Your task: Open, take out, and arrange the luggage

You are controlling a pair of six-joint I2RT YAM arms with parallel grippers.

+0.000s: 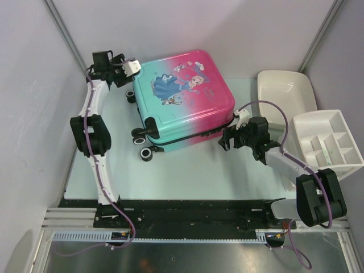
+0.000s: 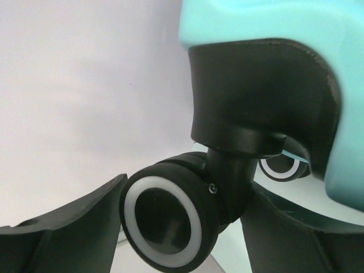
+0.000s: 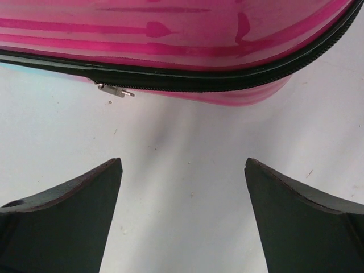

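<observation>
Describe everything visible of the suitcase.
The luggage is a glossy hard shell, teal fading to pink, with a cartoon princess print. It lies flat and closed on the table, with a black zipper and a metal pull along its pink edge. Black, white-ringed wheels stick out on its teal side. The open left end effector straddles one wheel; the open right end effector faces the zipper, apart.

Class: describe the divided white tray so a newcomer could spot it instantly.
Start at the pink-to-teal suitcase and look right, where two white things stand. The tray is the nearer one, split into compartments, unlike the plain open tub behind it.
</observation>
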